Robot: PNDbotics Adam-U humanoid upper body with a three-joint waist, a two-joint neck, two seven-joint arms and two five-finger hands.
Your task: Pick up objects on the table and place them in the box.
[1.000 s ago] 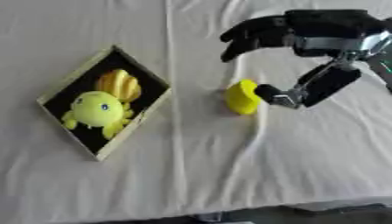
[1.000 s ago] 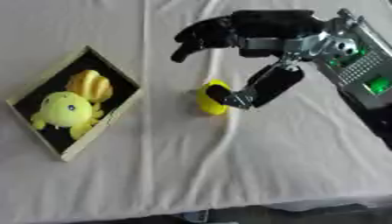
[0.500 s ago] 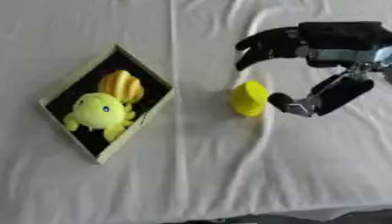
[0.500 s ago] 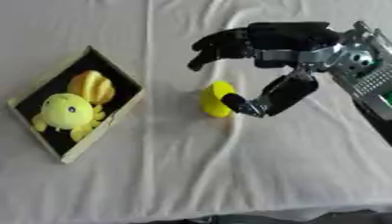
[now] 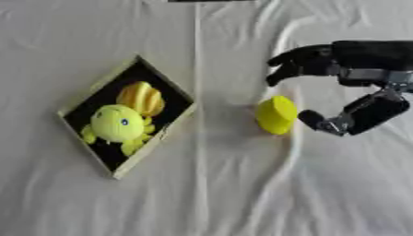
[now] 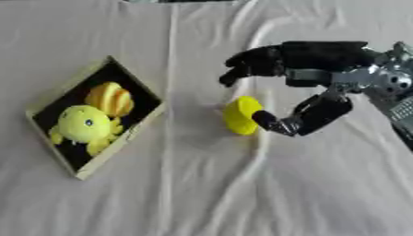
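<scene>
A white cloth (image 5: 209,193) is spread over the table. On the left a box (image 5: 77,104) with a pale rim and dark inside is set cornerwise, like a diamond. Two things are held in it: a yellow-green plush toy (image 5: 115,124) with a dark eye at the near side, and an orange ribbed object (image 5: 141,97) just behind it, the two touching.

A yellow rounded object (image 5: 276,114) is seen on the cloth well to the right of the box, outside it. The right hand (image 6: 310,69) is reached in from the right edge. Its fingers (image 6: 246,63) are curled downward above and behind the yellow object, apart from it, and are spread from the thumb (image 6: 303,118), which is brought in from the right at the object's side. The thumb tip is still higher than the object, not touching it. Nothing is enclosed by the hand. The left hand is not seen in either view.
</scene>
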